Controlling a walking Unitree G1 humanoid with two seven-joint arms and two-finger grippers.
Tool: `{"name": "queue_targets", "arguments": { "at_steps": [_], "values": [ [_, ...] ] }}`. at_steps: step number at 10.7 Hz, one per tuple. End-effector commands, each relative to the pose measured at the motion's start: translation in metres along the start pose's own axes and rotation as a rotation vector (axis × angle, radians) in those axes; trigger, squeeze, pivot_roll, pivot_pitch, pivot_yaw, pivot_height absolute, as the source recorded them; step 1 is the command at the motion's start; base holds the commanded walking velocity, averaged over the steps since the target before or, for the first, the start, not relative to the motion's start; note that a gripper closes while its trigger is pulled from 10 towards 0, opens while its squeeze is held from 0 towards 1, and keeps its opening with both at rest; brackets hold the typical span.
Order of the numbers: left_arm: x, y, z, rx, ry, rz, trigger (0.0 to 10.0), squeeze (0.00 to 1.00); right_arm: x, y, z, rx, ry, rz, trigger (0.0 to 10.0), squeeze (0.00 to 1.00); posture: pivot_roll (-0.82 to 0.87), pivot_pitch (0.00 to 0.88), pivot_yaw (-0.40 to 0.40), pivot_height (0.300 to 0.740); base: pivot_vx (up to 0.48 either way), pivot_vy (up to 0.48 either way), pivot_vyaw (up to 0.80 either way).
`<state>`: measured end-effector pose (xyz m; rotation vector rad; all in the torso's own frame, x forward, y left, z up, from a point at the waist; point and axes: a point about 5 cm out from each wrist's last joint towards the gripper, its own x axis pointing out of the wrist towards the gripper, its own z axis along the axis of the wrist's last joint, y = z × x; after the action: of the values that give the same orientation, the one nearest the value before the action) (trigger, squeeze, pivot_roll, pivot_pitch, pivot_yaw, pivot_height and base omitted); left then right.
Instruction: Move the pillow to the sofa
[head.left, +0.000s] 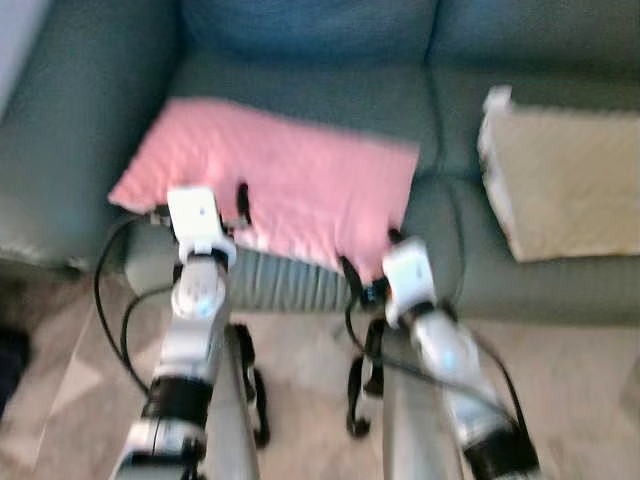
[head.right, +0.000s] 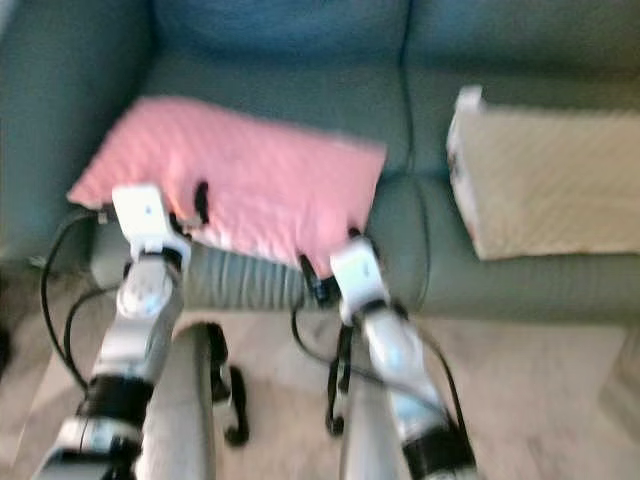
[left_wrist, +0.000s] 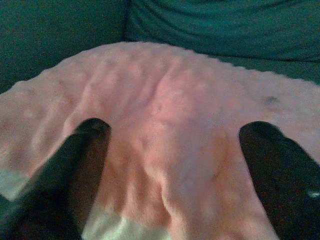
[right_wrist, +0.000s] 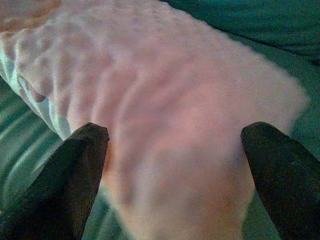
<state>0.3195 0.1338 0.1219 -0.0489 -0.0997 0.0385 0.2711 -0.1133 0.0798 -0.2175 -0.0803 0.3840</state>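
Observation:
A pink pillow (head.left: 280, 175) lies flat on the left seat of the teal sofa (head.left: 320, 95), its near edge reaching the seat's front. My left gripper (head.left: 205, 202) is at the pillow's near left corner and my right gripper (head.left: 372, 255) at its near right corner. In the left wrist view the two black fingers (left_wrist: 75, 160) stand wide apart with the pillow (left_wrist: 170, 110) under and beyond them. The right wrist view shows the same: fingers (right_wrist: 75, 165) spread over the pillow (right_wrist: 170, 110). Both grippers are open, clamping nothing.
A beige cushion (head.left: 570, 180) lies on the sofa's right seat. The left armrest (head.left: 60, 130) rises beside the pillow. Pale floor (head.left: 300, 345) runs in front of the sofa, with my arms' black cables hanging over it. The head views are blurred.

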Motion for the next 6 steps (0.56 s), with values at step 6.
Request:
{"name": "queue_targets", "arguments": {
  "at_steps": [6],
  "values": [
    [-0.020,0.019,0.000,0.032,0.019,0.017,10.0,1.00,0.001,-0.011,0.006,0.163,0.029,-0.178,10.0,1.00,-0.07,0.186,-0.001,0.609,0.000,0.000,0.00]
  ]
}}
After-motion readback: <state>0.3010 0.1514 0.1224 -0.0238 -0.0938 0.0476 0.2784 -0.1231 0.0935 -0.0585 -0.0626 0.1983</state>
